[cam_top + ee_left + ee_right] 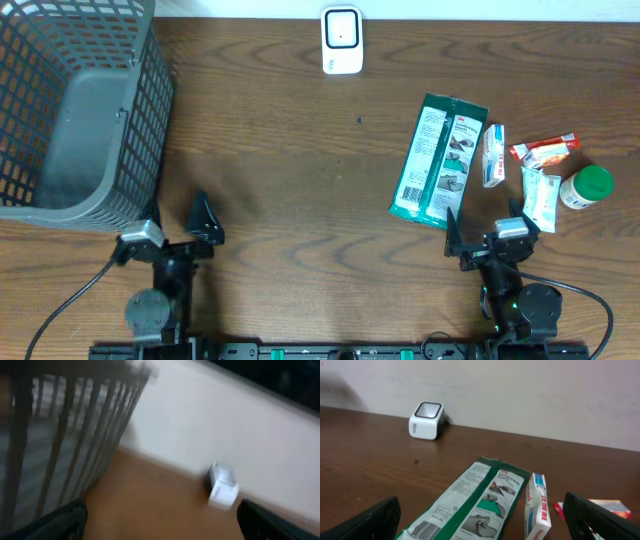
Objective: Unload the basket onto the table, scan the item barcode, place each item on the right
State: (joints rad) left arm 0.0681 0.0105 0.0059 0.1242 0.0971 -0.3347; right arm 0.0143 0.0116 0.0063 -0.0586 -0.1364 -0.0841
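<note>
A white barcode scanner (341,40) stands at the far edge of the table; it shows blurred in the left wrist view (222,489) and sharp in the right wrist view (426,420). A long green packet (438,160) lies flat at the right with a barcode on its near end (470,500). Beside it lies a small white box with red and blue print (493,155) (537,507). My right gripper (487,228) (482,520) is open just in front of the packet and holds nothing. My left gripper (178,222) (162,522) is open and empty near the front left.
A grey mesh basket (80,110) (60,440) fills the back left corner, close to my left gripper. At the right lie a red packet (545,150) (607,506), a white packet (540,198) and a bottle with a green lid (585,187).
</note>
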